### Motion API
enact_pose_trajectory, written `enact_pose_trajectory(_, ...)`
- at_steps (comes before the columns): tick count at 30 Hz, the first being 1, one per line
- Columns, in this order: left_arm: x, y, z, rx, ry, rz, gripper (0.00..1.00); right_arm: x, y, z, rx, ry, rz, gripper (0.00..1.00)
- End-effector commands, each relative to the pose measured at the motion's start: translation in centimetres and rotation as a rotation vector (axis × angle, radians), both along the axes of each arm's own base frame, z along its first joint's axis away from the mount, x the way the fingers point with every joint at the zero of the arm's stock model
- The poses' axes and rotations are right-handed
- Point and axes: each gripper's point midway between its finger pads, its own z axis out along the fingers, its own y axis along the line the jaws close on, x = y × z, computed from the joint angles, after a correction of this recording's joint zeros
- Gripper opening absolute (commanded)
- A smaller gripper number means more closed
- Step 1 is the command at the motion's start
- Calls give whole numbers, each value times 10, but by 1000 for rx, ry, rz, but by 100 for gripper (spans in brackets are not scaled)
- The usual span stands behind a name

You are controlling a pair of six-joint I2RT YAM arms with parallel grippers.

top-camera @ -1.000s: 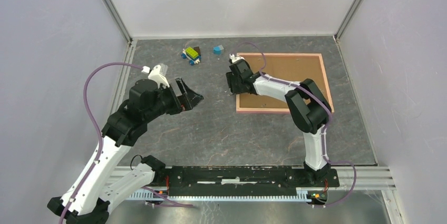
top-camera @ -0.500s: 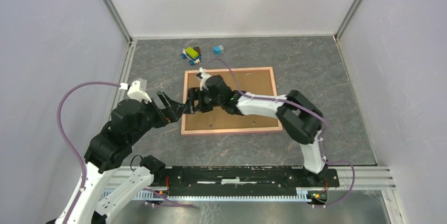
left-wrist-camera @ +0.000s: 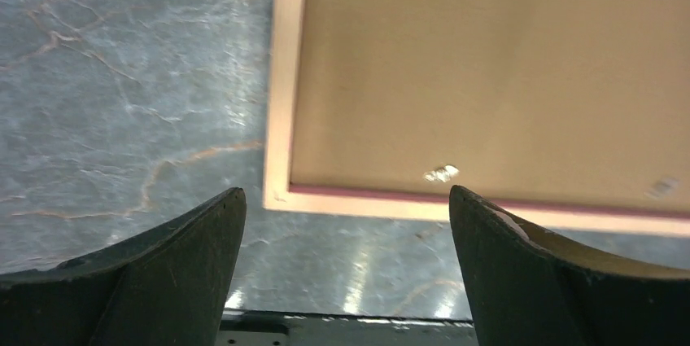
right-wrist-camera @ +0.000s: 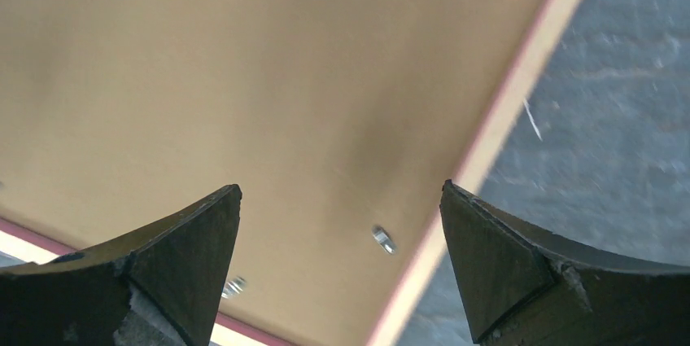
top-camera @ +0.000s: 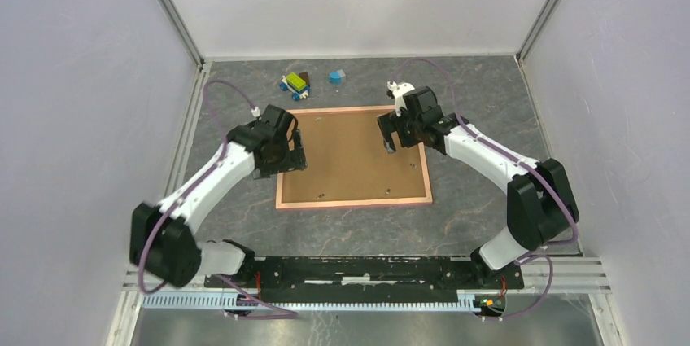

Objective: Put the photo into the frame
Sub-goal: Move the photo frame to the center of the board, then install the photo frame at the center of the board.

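Note:
The frame [top-camera: 355, 201] lies flat mid-table with its brown backing board up and thin pink rails around it. The photo is not in view. My left gripper [top-camera: 286, 162] is open and empty, low over the frame's left edge. In the left wrist view its jaws [left-wrist-camera: 346, 193] stand wide apart around a corner of the frame [left-wrist-camera: 278, 151]. My right gripper [top-camera: 397, 142] is open and empty above the frame's far right part. In the right wrist view the gripper [right-wrist-camera: 342, 186] hangs over the board [right-wrist-camera: 244, 77] near a pink rail [right-wrist-camera: 498, 130].
A small toy block car [top-camera: 296, 84] and a blue block [top-camera: 336, 76] lie behind the frame at the back. Small metal clips [right-wrist-camera: 381, 238] sit on the board's edge. Grey walls close in the table on three sides.
The frame has slid from the back right to mid-table. My right gripper let go of its left edge and moved to its right part. My left arm came down over the frame's left edge.

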Motion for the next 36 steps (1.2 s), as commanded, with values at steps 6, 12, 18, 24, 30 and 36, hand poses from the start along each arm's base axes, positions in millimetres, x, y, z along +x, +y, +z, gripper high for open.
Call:
enact_pose_trajectory(6, 68, 54, -66, 223, 171, -23, 97, -9, -65, -15, -137, 42, -16, 98)
enact_pose_trajectory(12, 73, 36, -90, 133, 232, -99, 68, -6, -88, -32, -116, 70, -75, 95)
enact_pose_trajectory(18, 67, 48, -102, 204, 280, -97, 46, -3, -98, -41, -103, 98, -126, 93)
enact_pose_trajectory(24, 63, 51, -108, 230, 307, -124, 25, 4, -101, -48, -70, 133, -149, 81)
enact_pose_trajectory(30, 60, 48, -108, 214, 312, -142, 15, 0, -86, -63, -38, 219, -88, 62)
enact_pose_trajectory(36, 60, 51, -109, 228, 318, -133, 7, -21, -79, -64, -1, 178, -26, 66)
